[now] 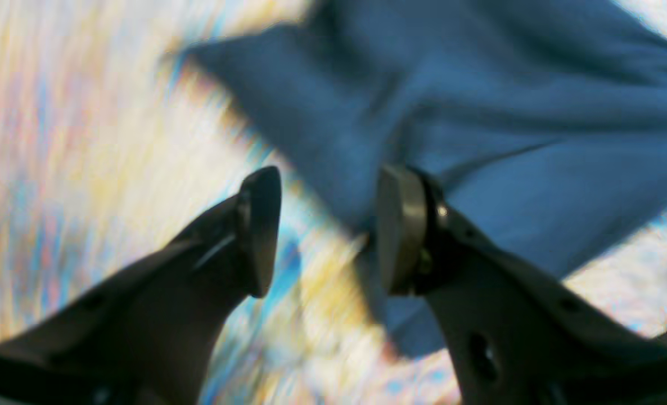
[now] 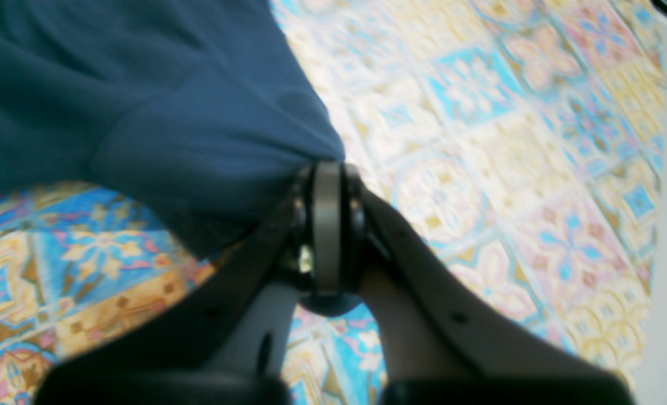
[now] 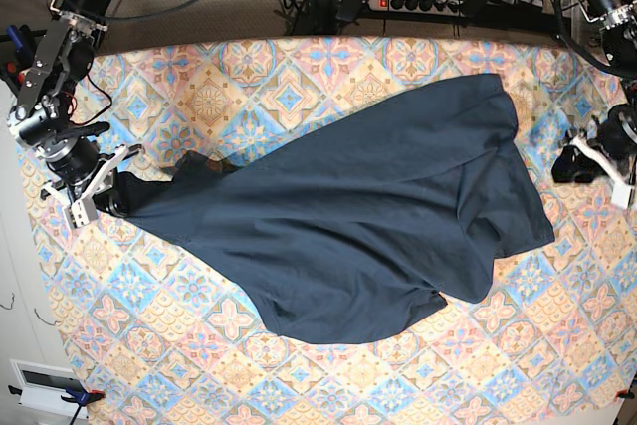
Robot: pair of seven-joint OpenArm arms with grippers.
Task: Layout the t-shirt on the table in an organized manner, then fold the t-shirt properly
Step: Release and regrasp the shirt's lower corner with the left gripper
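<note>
Left wrist view, blurred: my left claw (image 1: 328, 230) stands released, jaws parted with nothing between them. The navy t-shirt (image 1: 480, 129) lies just beyond the tips, one corner of cloth trailing down past the pad (image 1: 401, 230) on the view's right side. Whether that pad touches the cloth I cannot tell.

Right wrist view: my right claw (image 2: 327, 225) is clenched on a pinch of the t-shirt (image 2: 142, 101), the fabric drawn to a point where it enters the jaws. I judge the grip is there to anchor that end so the shirt can be pulled flat.

Base view: the t-shirt (image 3: 368, 216) sprawls diagonally across the middle of the bench (image 3: 299, 375), creased and bunched, not yet laid out. The right claw (image 3: 95, 191) pins the shirt's end nearest that arm; the left claw (image 3: 587, 161) sits off the shirt's opposite edge, apart from the cloth. Laying out is unfinished; folding has not begun.

No containers in any view.
</note>
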